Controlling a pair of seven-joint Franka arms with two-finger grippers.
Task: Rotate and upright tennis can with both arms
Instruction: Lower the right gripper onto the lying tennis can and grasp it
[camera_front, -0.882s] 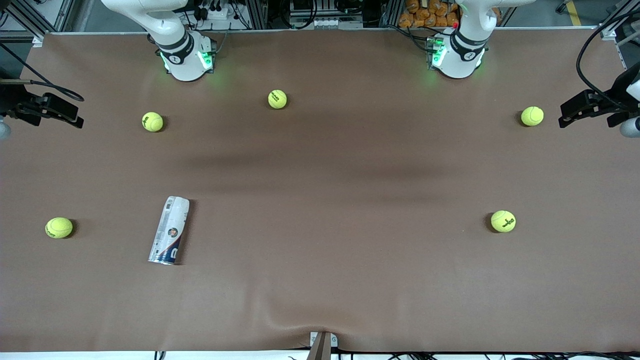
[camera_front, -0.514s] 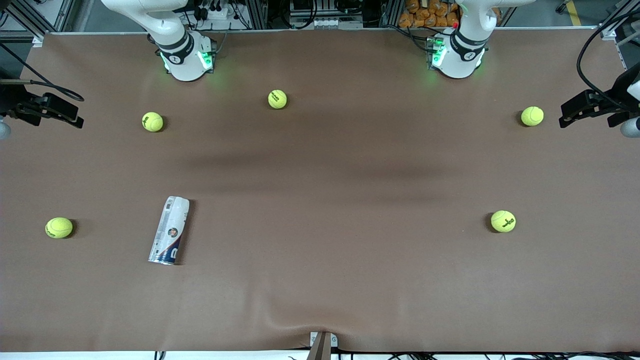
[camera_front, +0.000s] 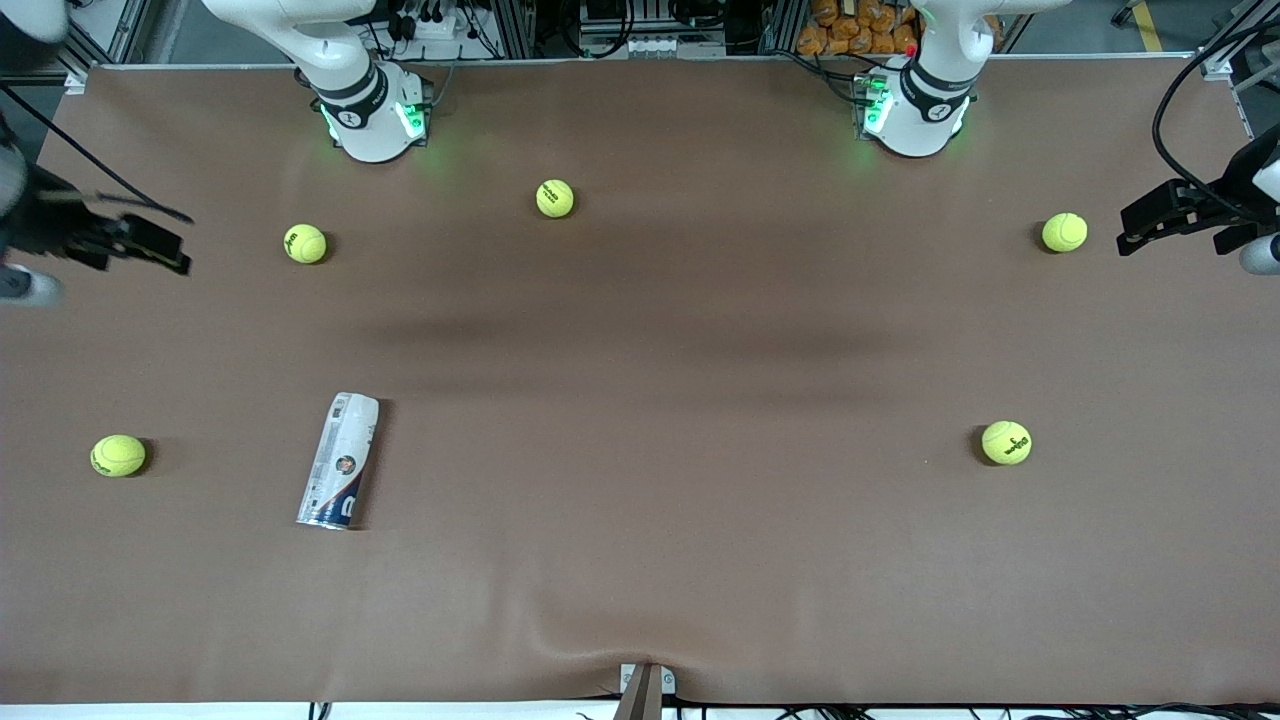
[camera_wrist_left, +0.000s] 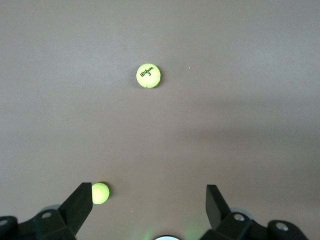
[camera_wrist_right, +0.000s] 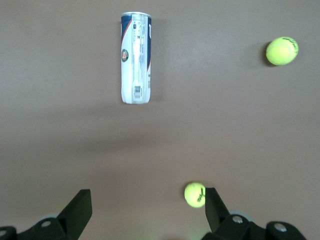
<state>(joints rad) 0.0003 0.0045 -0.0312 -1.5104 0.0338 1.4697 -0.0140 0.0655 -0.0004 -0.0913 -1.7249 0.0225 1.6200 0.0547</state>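
Note:
The tennis can (camera_front: 338, 460) lies on its side on the brown table, toward the right arm's end and nearer the front camera than the right arm's base. It also shows in the right wrist view (camera_wrist_right: 135, 65), with its white, navy and red label. My right gripper (camera_front: 165, 250) hangs over the table's edge at the right arm's end, well away from the can. In its wrist view the right gripper (camera_wrist_right: 146, 205) is open and empty. My left gripper (camera_front: 1128, 232) waits over the table's edge at the left arm's end. In its wrist view the left gripper (camera_wrist_left: 148, 200) is open and empty.
Several yellow-green tennis balls lie scattered: one (camera_front: 118, 455) beside the can toward the right arm's end, one (camera_front: 305, 243) and one (camera_front: 555, 198) near the right arm's base, and two (camera_front: 1064, 232) (camera_front: 1006, 442) toward the left arm's end. The brown table cover (camera_front: 640, 560) has a wrinkle at its front edge.
My right gripper has moved a little in from the table's end toward the middle and lower in the front view. The can, the balls and the left arm have not moved.

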